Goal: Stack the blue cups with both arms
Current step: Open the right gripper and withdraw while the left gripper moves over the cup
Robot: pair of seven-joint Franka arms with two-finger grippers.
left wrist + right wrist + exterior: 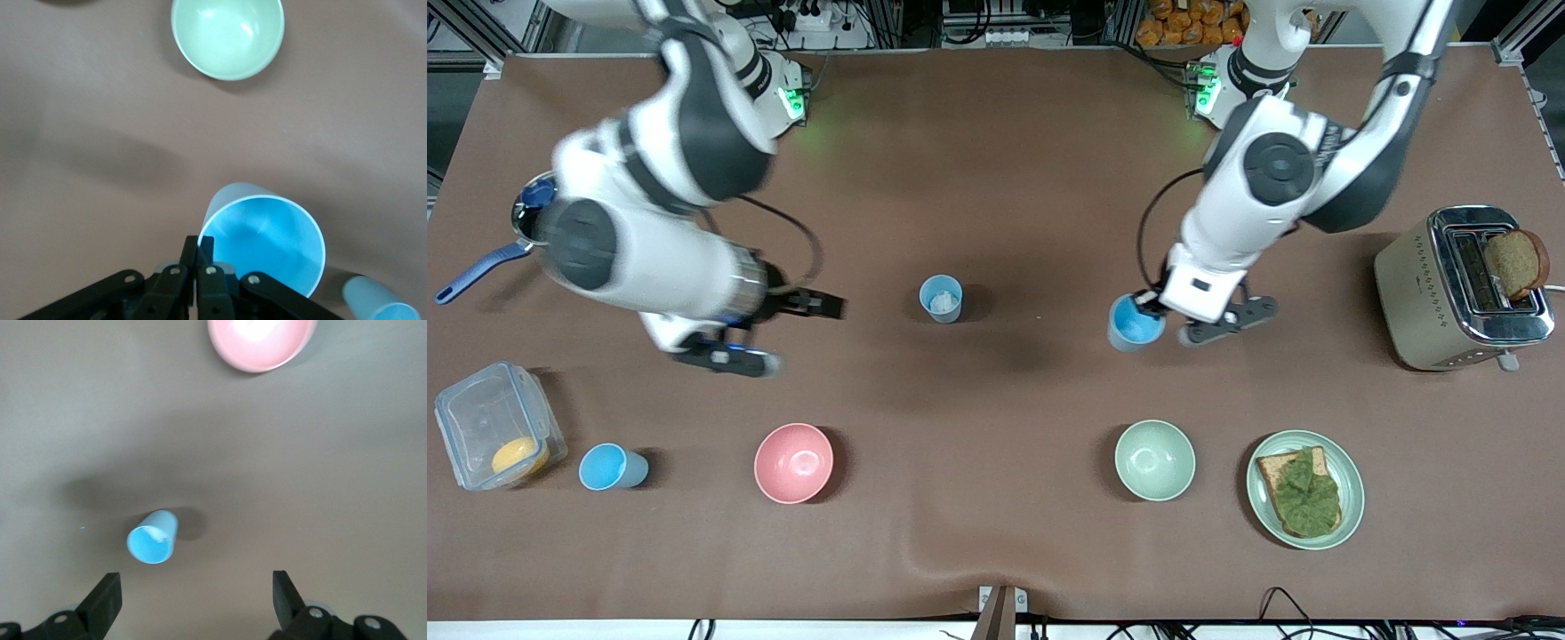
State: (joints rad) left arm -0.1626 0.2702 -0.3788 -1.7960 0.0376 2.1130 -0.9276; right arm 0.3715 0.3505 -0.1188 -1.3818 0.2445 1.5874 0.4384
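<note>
My left gripper [1152,308] is shut on the rim of a light-blue cup [1136,324], which it holds tilted toward the left arm's end of the table. The left wrist view shows the pinched fingers [205,252] on that cup [267,243]. A second blue cup [941,298], with a whitish inside, stands mid-table and also shows in the left wrist view [375,303]. A third blue cup [612,467] stands near the front, beside the container. My right gripper [775,332] is open and empty between those two cups. In the right wrist view the gripper [195,581] is apart from a blue cup [152,537].
A pink bowl [793,462] and a pale green bowl [1154,460] sit near the front. A plate with toast and lettuce [1305,489] and a toaster [1463,284] are at the left arm's end. A clear container [494,436] and a blue-handled pot [529,209] are at the right arm's end.
</note>
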